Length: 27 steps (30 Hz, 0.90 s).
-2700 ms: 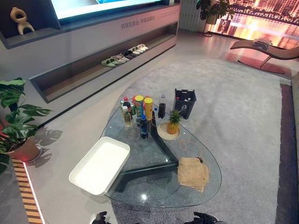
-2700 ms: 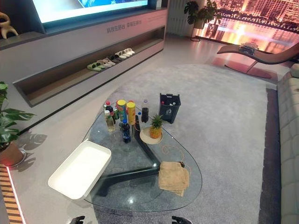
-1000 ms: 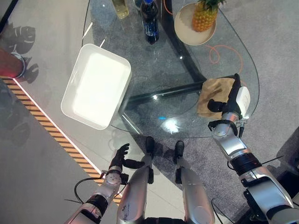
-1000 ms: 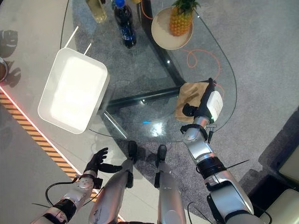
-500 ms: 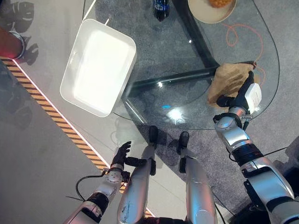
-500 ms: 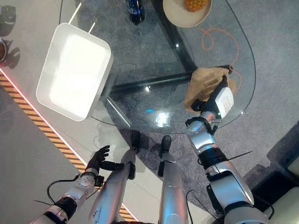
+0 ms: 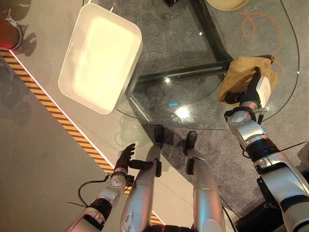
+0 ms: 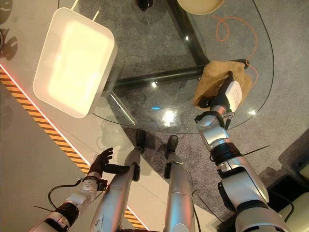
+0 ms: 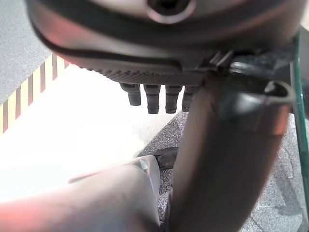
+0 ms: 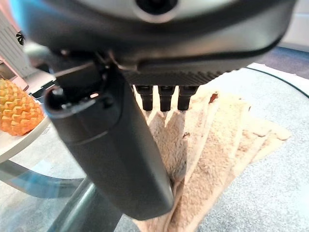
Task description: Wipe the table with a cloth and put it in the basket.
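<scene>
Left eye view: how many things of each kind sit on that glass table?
Cloth: 1
White basket: 1
Plate: 1
Orange cord: 1
Dark bottle base, cut off: 1
Total: 5

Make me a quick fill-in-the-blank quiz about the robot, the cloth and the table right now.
The right hand rests on the cloth, which lies on a table made of ____.
The basket at the table's left edge is coloured ____.
The left hand hangs low, open, holding ____.
Missing words: glass; white; nothing.
</scene>
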Tool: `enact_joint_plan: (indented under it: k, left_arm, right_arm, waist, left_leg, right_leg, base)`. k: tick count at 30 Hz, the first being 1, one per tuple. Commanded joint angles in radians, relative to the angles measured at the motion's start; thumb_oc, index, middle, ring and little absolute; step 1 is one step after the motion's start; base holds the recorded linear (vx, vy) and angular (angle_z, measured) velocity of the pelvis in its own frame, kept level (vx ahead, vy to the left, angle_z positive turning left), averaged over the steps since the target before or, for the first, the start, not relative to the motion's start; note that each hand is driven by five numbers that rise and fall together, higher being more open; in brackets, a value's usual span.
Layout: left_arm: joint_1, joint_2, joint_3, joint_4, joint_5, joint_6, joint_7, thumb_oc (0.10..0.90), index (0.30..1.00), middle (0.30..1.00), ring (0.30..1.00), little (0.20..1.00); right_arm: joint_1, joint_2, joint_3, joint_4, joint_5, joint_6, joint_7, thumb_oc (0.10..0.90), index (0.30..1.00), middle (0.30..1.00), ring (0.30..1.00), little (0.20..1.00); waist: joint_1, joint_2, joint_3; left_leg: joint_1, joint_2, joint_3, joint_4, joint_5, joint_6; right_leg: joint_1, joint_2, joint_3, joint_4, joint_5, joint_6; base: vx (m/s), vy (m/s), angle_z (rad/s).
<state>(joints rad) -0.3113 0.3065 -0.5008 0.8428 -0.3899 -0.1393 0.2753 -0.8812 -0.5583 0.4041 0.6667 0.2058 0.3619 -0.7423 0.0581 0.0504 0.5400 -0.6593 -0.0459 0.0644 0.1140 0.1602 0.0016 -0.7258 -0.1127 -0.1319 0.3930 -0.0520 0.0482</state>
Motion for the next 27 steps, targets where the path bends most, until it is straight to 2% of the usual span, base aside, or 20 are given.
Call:
enact_joint_plan:
  k: [1, 15, 19, 20, 21, 22, 23, 24, 27]
  left_arm:
    - [0.072, 0.01, -0.032, -0.035, -0.026, -0.011, 0.017, 0.8, 0.9, 0.9, 0.9, 0.9]
    - [0.053, 0.012, -0.073, -0.068, -0.065, -0.018, 0.045, 0.8, 0.9, 0.9, 0.9, 0.9]
    - [0.05, 0.006, -0.083, -0.07, -0.073, -0.028, 0.044, 0.8, 0.9, 0.9, 0.9, 0.9]
    - [0.05, 0.005, -0.085, -0.071, -0.074, -0.029, 0.045, 0.8, 0.9, 0.9, 0.9, 0.9]
    - [0.05, 0.004, -0.088, -0.077, -0.077, -0.03, 0.047, 0.8, 0.9, 0.9, 0.9, 0.9]
    - [0.051, 0.003, -0.089, -0.077, -0.079, -0.034, 0.046, 0.8, 0.9, 0.9, 0.9, 0.9]
    - [0.05, 0.003, -0.09, -0.078, -0.079, -0.035, 0.046, 0.8, 0.9, 0.9, 0.9, 0.9]
    - [0.05, 0.003, -0.091, -0.08, -0.081, -0.037, 0.045, 0.8, 0.9, 0.9, 0.9, 0.9]
    - [0.051, 0.003, -0.092, -0.08, -0.083, -0.042, 0.043, 0.8, 0.9, 0.9, 0.9, 0.9]
  right_arm:
    - [-0.071, -0.104, 0.036, 0.0, 0.022, -0.04, -0.007, 0.8, 0.9, 0.9, 0.9, 0.9]
    - [-0.203, -0.089, 0.053, 0.128, 0.122, 0.014, -0.174, 0.8, 0.9, 0.9, 0.9, 0.9]
    - [-0.228, -0.079, 0.071, 0.151, 0.121, 0.012, -0.159, 0.8, 0.9, 0.9, 0.9, 0.9]
    - [-0.23, -0.078, 0.073, 0.15, 0.12, 0.014, -0.157, 0.759, 0.865, 0.865, 0.865, 0.859]
    - [-0.234, -0.076, 0.08, 0.148, 0.121, 0.017, -0.15, 0.652, 0.773, 0.773, 0.773, 0.752]
    - [-0.237, -0.074, 0.089, 0.152, 0.121, 0.018, -0.138, 0.355, 0.519, 0.519, 0.519, 0.455]
    - [-0.24, -0.074, 0.092, 0.152, 0.12, 0.02, -0.134, 0.199, 0.385, 0.385, 0.385, 0.299]
    - [-0.246, -0.072, 0.099, 0.152, 0.119, 0.024, -0.134, 0.1, 0.3, 0.3, 0.3, 0.2]
    - [-0.248, -0.071, 0.107, 0.155, 0.116, 0.024, -0.128, 0.1, 0.3, 0.3, 0.3, 0.2]
  waist:
    - [0.018, 0.016, -0.02]
    - [0.04, 0.036, -0.02]
    - [0.045, 0.048, -0.02]
    - [0.046, 0.049, -0.02]
    - [0.047, 0.052, -0.02]
    - [0.048, 0.054, -0.02]
    - [0.049, 0.055, -0.02]
    - [0.051, 0.056, -0.02]
    - [0.051, 0.054, -0.02]
  left_leg:
    - [-0.077, -0.007, -0.002, 0.203, -0.17, -0.014]
    - [-0.19, -0.026, -0.034, 0.267, -0.184, 0.006]
    - [-0.208, -0.033, -0.039, 0.273, -0.183, 0.008]
    - [-0.21, -0.034, -0.04, 0.273, -0.183, 0.008]
    - [-0.215, -0.035, -0.041, 0.274, -0.181, 0.008]
    - [-0.221, -0.036, -0.043, 0.278, -0.182, 0.007]
    - [-0.224, -0.036, -0.043, 0.28, -0.182, 0.008]
    - [-0.225, -0.036, -0.043, 0.279, -0.181, 0.008]
    - [-0.225, -0.037, -0.044, 0.279, -0.18, 0.007]
  right_leg:
    - [-0.028, -0.006, -0.021, -0.08, 0.089, 0.03]
    - [-0.14, -0.015, -0.013, -0.052, 0.106, 0.037]
    - [-0.159, -0.019, -0.01, -0.049, 0.108, 0.037]
    - [-0.161, -0.019, -0.009, -0.048, 0.108, 0.037]
    - [-0.166, -0.021, -0.008, -0.049, 0.109, 0.037]
    - [-0.173, -0.021, -0.006, -0.046, 0.109, 0.037]
    - [-0.176, -0.022, -0.007, -0.044, 0.108, 0.037]
    - [-0.177, -0.022, -0.008, -0.043, 0.108, 0.037]
    - [-0.176, -0.022, -0.009, -0.043, 0.108, 0.037]
  base:
    - [0.05, 0.019, 0.06]
    - [0.04, 0.027, 0.04]
    - [0.02, 0.04, 0.01]
    - [0.01, 0.035, -0.02]
    - [0.02, 0.032, -0.03]
    - [0.0, 0.0, 0.0]
    - [0.0, 0.0, 0.0]
    - [0.0, 0.0, 0.0]
    - [0.0, 0.002, 0.02]
